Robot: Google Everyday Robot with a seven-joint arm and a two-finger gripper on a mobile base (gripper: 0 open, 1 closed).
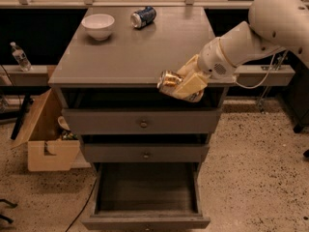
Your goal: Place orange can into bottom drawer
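The orange can looked light and thin-walled, so a hard squeeze would likely dent it, and its glossy skin could slip. The middle of the body seemed the safest place to hold it. It was shiny orange-gold with pale markings and a silver end, and it lay tilted on its side. The claw pinched it around the body at the near right edge of the counter. The bottom drawer stood pulled open, well below.
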